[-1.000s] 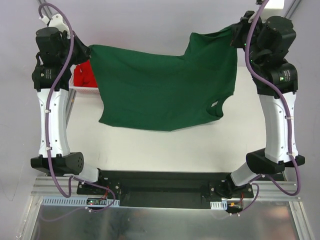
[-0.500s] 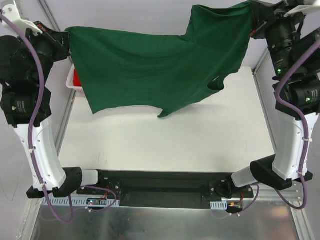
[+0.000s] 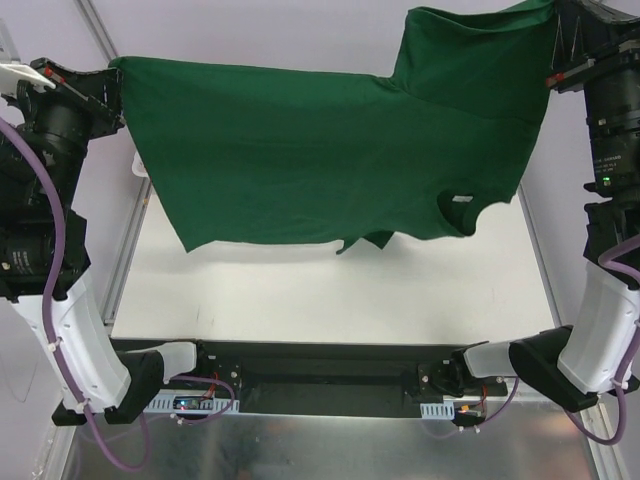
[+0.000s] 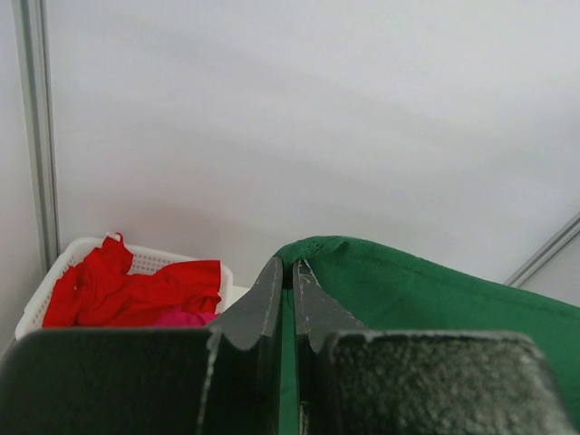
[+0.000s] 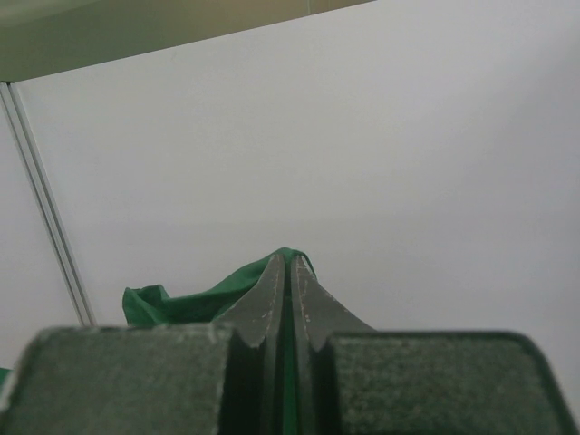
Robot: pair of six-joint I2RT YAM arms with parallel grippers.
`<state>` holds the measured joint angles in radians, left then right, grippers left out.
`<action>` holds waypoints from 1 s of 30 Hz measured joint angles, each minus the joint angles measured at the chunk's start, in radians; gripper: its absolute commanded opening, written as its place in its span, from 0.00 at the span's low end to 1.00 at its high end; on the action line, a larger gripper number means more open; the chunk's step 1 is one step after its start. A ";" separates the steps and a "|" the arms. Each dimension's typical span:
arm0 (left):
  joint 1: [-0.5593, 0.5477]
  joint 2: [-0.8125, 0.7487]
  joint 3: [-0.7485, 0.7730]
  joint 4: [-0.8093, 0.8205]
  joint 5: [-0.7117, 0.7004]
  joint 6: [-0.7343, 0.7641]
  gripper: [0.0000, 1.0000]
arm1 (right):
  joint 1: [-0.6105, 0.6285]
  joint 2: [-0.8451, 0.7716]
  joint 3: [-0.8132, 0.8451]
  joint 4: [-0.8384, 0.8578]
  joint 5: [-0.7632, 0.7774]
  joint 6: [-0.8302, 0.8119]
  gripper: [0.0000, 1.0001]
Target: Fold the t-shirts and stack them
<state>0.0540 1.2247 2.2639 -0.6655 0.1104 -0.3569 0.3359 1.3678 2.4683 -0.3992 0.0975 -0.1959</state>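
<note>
Dark green t-shirt (image 3: pixel 320 150): spread across upper frame, pinched by left gripper (image 3: pixel 115 80) upper left, right gripper (image 3: pixel 553 35) upper right. Red t-shirt (image 4: pixel 127 290): in white mesh basket (image 4: pixel 145 263).

Left arm (image 3: pixel 85 345) and right arm (image 3: pixel 605 320) are showing white shells and black joints. Purple cables (image 3: pixel 57 240) are running along both. Left gripper (image 4: pixel 288 265) and right gripper (image 5: pixel 289 260) are showing dark grey fingers (image 4: pixel 263 304).
</note>
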 measured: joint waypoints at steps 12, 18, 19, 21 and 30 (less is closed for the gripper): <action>0.000 -0.083 -0.178 -0.020 -0.074 0.005 0.00 | 0.000 -0.015 0.000 -0.017 0.015 -0.042 0.01; 0.000 -0.097 -0.337 -0.039 -0.122 0.005 0.00 | 0.000 0.007 0.000 -0.018 0.006 -0.044 0.01; 0.000 -0.093 -0.347 -0.043 -0.125 0.005 0.00 | 0.001 0.014 0.000 -0.018 0.003 -0.044 0.01; 0.000 -0.090 -0.349 -0.055 -0.136 0.006 0.00 | 0.002 0.031 0.000 -0.020 -0.001 -0.044 0.01; 0.000 -0.078 -0.266 -0.055 -0.143 0.024 0.00 | 0.021 0.055 -0.035 -0.033 -0.003 -0.054 0.01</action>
<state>0.0536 1.1469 1.9984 -0.7208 -0.0326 -0.3332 0.3573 1.4227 2.4336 -0.4324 0.0944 -0.2501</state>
